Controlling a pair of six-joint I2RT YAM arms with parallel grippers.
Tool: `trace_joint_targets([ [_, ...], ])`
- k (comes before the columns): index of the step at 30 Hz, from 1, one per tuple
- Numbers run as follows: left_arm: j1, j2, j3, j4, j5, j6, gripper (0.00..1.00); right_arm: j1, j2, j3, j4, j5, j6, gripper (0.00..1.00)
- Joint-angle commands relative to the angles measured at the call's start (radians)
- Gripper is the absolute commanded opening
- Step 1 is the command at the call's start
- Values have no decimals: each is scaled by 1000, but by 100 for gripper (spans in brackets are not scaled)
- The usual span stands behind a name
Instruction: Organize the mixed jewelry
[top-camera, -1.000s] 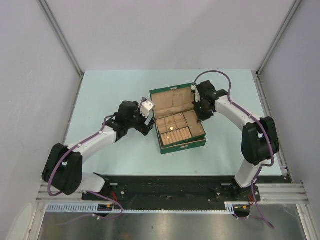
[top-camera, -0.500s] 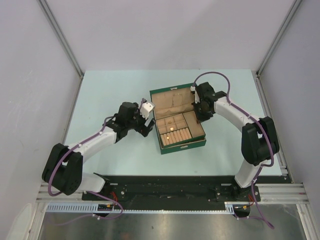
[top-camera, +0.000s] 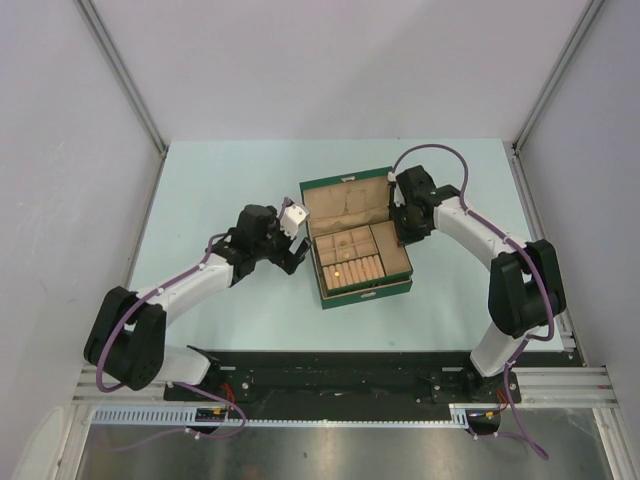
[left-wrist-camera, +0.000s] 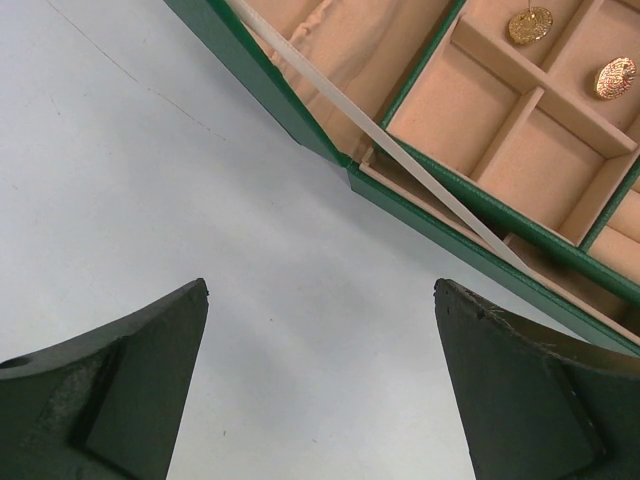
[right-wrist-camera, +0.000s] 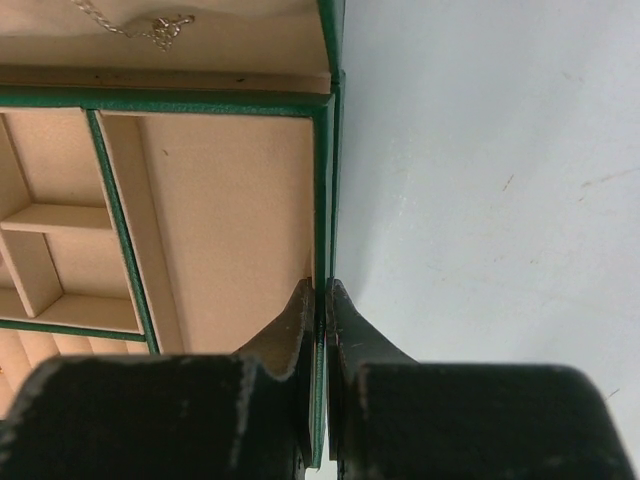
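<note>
Right wrist view has my right gripper (right-wrist-camera: 323, 292) pinched tight on the right wall of the tray in the green box (right-wrist-camera: 326, 150), a fine chain (right-wrist-camera: 140, 24) lying in its lid, while my left gripper (left-wrist-camera: 321, 290) hangs wide apart and empty over the table (left-wrist-camera: 150, 150) near two gold pieces (left-wrist-camera: 530, 24) in the small compartments.

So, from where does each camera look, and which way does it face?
Top external: fixed above and behind the bases, facing down at the pale blue table and open green tan-lined box; left arm and right arm show.
Left wrist: just off the box's left side, facing its compartments; wide-open left jaws show at the bottom.
Right wrist: over the box's right wall, facing down along it; right jaws show, shut on the tray's right wall.
Shared: the two wrist views both show the box's tan compartments.
</note>
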Motion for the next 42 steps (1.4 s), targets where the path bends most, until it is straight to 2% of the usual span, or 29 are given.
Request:
trace_joint_targets([
  [1,6,-15,-3,38,6,-26,100,-2,-50,-12,42,-16,41,0],
  [6,4,-7,-2,38,0,-22,100,8,-39,-15,48,-45,46,0],
  [42,6,-9,-9,41,8,-20,100,64,-61,-64,82,39,20,0],
])
